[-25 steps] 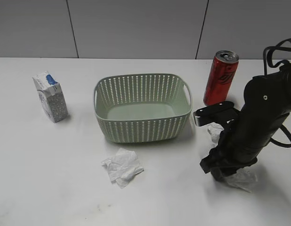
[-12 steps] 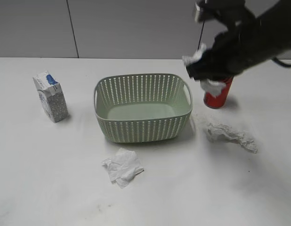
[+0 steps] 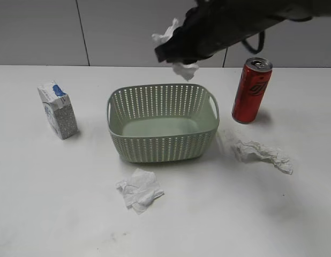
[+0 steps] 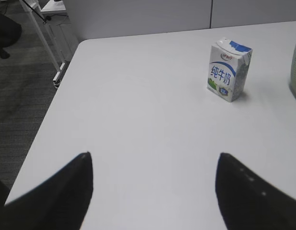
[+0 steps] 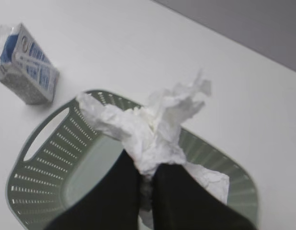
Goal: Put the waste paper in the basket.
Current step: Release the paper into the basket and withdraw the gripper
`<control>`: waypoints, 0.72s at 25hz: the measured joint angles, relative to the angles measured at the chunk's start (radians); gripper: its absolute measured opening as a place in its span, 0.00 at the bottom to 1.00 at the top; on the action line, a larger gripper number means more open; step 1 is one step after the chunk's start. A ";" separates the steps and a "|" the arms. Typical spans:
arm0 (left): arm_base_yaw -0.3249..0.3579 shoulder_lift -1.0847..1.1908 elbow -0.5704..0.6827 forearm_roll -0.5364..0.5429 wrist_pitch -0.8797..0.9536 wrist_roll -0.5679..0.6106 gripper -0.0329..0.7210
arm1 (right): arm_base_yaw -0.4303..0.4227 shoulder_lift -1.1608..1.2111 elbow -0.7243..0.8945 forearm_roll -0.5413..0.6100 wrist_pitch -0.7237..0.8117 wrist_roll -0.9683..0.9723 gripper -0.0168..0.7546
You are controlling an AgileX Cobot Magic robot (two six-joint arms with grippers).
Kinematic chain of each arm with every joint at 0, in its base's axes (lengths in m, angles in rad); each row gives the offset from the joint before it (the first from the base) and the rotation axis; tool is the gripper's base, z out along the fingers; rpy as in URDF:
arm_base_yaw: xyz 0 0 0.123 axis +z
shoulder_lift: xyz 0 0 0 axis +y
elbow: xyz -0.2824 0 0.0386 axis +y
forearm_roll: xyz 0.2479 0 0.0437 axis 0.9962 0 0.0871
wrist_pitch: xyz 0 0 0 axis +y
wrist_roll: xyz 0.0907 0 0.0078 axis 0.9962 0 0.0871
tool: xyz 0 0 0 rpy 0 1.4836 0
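Note:
My right gripper (image 3: pixel 173 51) is shut on a crumpled white waste paper (image 3: pixel 182 68) and holds it high above the far rim of the green basket (image 3: pixel 161 144). In the right wrist view the paper (image 5: pixel 153 127) sticks out past my closed fingertips (image 5: pixel 138 170) over the basket (image 5: pixel 47 163). The basket holds nothing that I can see. A second waste paper (image 3: pixel 140 190) lies in front of the basket. A third (image 3: pixel 262 152) lies to its right. My left gripper (image 4: pixel 153 160) is open and empty over bare table, out of the exterior view.
A red can (image 3: pixel 251 90) stands right of the basket. A blue and white milk carton (image 3: pixel 57 110) stands to the left; it also shows in the left wrist view (image 4: pixel 228 71). The table's left edge (image 4: pixel 47 115) drops to dark floor.
My right gripper rose from the table at the right with the paper, then swung left past the can to above the basket. The third paper stayed on the table.

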 joint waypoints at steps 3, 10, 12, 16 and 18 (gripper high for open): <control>0.000 0.000 0.000 0.001 0.000 0.001 0.82 | 0.028 0.084 -0.017 -0.006 0.002 -0.015 0.04; 0.000 0.000 0.000 0.001 0.000 0.000 0.82 | 0.032 0.161 -0.023 -0.015 0.035 -0.021 0.60; 0.000 0.000 0.000 0.001 0.000 0.000 0.82 | 0.032 0.160 -0.033 -0.016 0.036 -0.022 0.76; 0.000 0.000 0.000 0.001 0.000 0.000 0.82 | 0.032 0.129 -0.097 -0.014 0.132 -0.014 0.80; 0.000 0.000 0.000 0.001 0.000 0.000 0.82 | 0.032 0.097 -0.150 -0.016 0.241 -0.001 0.77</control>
